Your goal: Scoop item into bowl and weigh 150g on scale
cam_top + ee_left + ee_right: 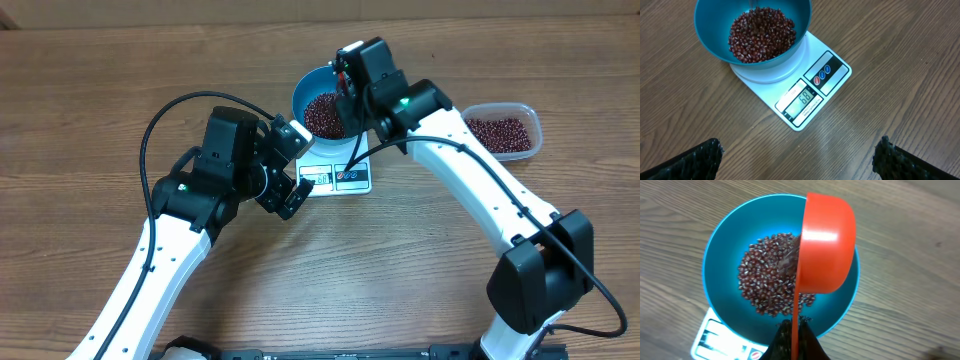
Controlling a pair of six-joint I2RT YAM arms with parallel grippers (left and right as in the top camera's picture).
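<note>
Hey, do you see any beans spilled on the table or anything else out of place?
Nothing stands out. The beans sit inside the bowl, the bowl sits on the scale, and no stray beans show on the table around it.

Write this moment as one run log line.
right hand: shut on orange scoop, tipped over bowl | beans: in bowl on scale | left hand: open, empty

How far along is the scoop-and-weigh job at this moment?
Done: the bowl sits on the scale with beans inside. In hand: the right gripper, shut on the orange scoop, tips it over the bowl. To do: confirming the target weight; the display is readable. The left gripper hovers open.
</note>
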